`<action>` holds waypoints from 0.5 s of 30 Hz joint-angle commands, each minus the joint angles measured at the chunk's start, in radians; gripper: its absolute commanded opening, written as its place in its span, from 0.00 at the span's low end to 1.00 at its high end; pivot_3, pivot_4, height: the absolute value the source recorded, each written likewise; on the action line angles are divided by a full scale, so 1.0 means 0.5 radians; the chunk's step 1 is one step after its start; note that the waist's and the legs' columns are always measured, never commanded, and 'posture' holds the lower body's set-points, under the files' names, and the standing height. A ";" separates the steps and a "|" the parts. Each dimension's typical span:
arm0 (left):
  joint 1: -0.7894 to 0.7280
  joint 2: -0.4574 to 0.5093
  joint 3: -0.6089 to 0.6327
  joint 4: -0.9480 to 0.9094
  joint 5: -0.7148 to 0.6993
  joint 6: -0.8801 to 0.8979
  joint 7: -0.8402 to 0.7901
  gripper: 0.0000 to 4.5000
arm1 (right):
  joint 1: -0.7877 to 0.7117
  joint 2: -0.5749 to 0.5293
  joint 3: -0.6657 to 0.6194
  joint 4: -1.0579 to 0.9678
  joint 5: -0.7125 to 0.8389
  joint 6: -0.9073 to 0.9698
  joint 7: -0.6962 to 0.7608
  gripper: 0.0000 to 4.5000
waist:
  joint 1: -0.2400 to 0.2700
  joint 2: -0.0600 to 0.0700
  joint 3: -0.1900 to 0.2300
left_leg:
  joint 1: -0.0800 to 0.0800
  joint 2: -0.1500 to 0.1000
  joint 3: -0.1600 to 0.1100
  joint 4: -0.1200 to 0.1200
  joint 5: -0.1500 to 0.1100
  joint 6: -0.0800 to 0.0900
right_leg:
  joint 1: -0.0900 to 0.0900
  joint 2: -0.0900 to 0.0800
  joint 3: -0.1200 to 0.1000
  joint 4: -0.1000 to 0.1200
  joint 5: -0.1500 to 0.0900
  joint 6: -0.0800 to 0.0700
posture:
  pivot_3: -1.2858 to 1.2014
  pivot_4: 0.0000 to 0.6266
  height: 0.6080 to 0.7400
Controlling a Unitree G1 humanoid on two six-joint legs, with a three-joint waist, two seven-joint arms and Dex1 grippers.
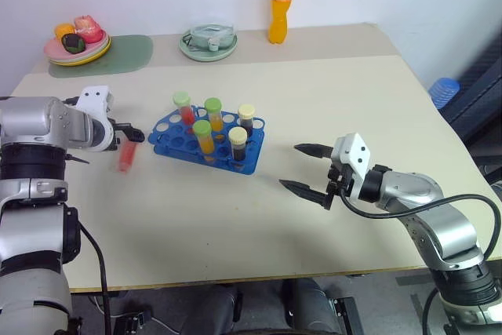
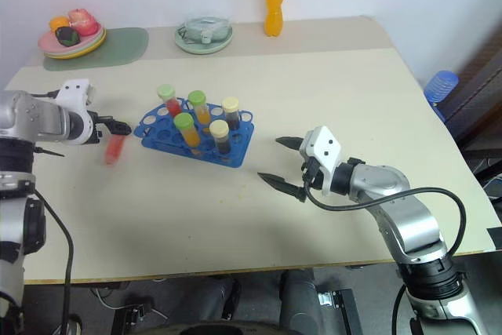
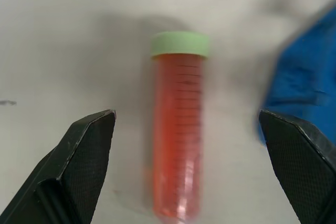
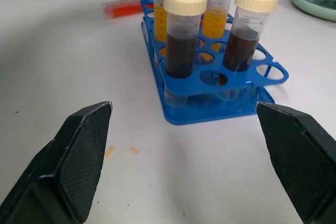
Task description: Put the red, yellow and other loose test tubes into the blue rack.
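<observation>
From the head, the red tube (image 1: 125,156) lies flat on the table (image 1: 329,100), just left of the blue rack (image 1: 208,143). In the left wrist view, the left gripper (image 3: 191,129) is spread wide around it, not touching. In the right wrist view, the right gripper (image 4: 186,129) is wide open and empty, facing the rack.

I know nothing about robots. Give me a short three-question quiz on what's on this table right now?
1. How many tubes stand in the blue rack?
2. True or false: the left gripper is shut on the red tube.
3. Which cap colour do the two dark-filled tubes have: A green, B cream, C blue?

Key: 1. Five. 2. False: it is open, and the tube lies on the table between its fingers. 3. B.
</observation>
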 commanded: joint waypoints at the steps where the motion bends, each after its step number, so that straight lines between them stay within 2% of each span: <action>1: -0.136 0.002 -0.109 0.171 0.163 -0.140 -0.132 0.99 | 0.007 -0.006 -0.055 -0.111 0.027 0.005 -0.020 1.00 | 0.000 0.000 0.000 | 0.000 0.000 0.000 0.000 0.000 0.000 | 0.000 0.000 0.000 0.000 0.000 0.000 | 0.52 0.24 1.00; 9: -0.288 -0.128 -0.228 0.692 0.448 -0.417 -0.304 0.99 | 0.036 -0.005 -0.064 -0.165 0.039 0.047 -0.063 1.00 | -0.001 0.000 0.000 | -0.001 0.000 0.000 0.000 0.000 0.000 | -0.001 0.000 0.000 0.000 0.000 0.000 | 0.52 0.24 1.00; 12: -0.317 -0.174 -0.248 0.814 0.517 -0.450 -0.369 0.80 | 0.044 -0.009 -0.068 -0.175 0.043 0.057 -0.069 1.00 | 0.003 -0.001 0.000 | -0.001 0.000 0.000 0.001 0.000 0.000 | 0.000 0.000 0.000 0.001 0.000 0.000 | 0.52 0.24 1.00; 15: -0.331 -0.198 -0.229 0.871 0.553 -0.441 -0.390 0.46 | 0.056 -0.017 -0.079 -0.185 0.048 0.060 -0.072 1.00 | 0.000 0.000 -0.001 | 0.000 0.000 0.001 0.002 0.000 0.000 | 0.001 0.000 0.000 0.001 0.001 0.001 | 0.52 0.24 1.00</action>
